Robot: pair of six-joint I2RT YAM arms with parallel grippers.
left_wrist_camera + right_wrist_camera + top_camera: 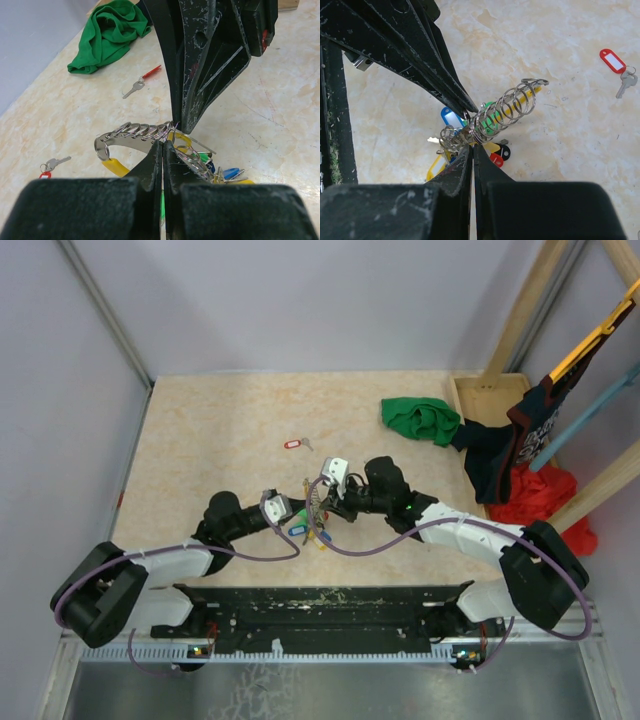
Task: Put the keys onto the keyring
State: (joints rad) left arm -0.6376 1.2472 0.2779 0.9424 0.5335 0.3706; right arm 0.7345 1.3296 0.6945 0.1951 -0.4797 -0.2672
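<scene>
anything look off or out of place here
Yes: a crumpled green cloth lies at the far right, unrelated to keys, and a red-tagged key sits alone, well apart from the keyring.

The keyring (316, 512) is sitting at the middle of the table (220, 420), nearer its front edge, with the left gripper (163, 144) meeting it from the left and the right gripper (472, 146) from the right. A tagged key (296, 444) is lying behind it, slightly left, well apart. A crumpled cloth (420, 418) is lying toward the back right corner, beside a wooden box (487, 400) in that corner.
</scene>
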